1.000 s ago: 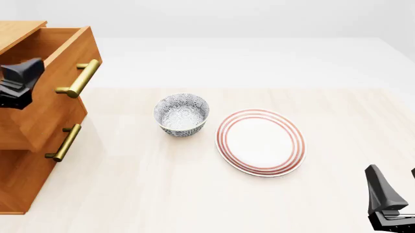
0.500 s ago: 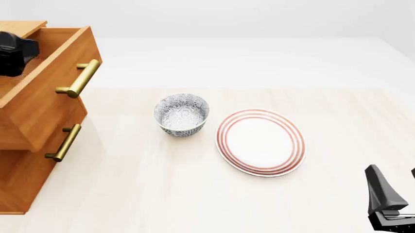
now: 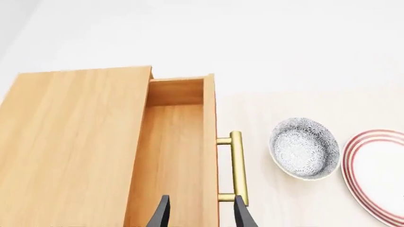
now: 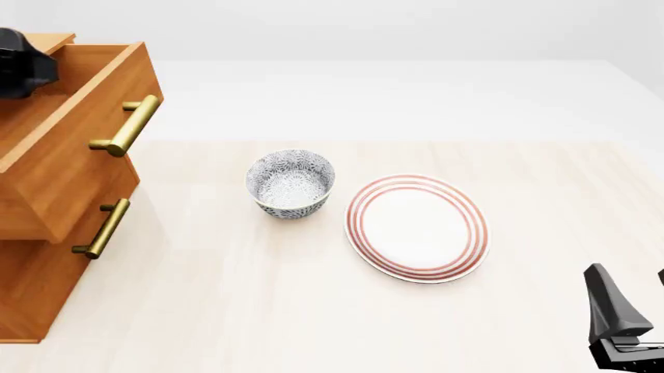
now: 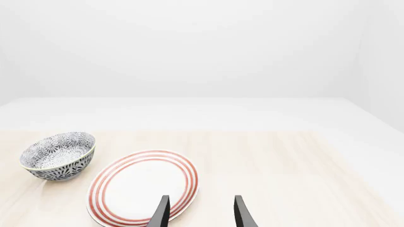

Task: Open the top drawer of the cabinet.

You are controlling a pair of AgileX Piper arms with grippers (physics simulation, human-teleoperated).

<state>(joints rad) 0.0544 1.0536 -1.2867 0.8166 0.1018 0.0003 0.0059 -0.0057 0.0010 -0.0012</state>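
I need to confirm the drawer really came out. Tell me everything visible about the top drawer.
The top drawer is an orange-brown wooden box, pulled well out of the cabinet so that it overhangs the drawer below. Its inside, seen in the left wrist view, looks bare. A brass bar handle on two posts runs across its front. Nothing grips it: the left gripper hangs above it, open, apart from the handle.

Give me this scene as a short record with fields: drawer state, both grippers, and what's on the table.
top drawer: pulled out of the cabinet, inside looks empty
left gripper: open, above the drawer, holding nothing
right gripper: open, near the plate, holding nothing
bowl: patterned, upright, left of the plate
plate: red-ringed, bare
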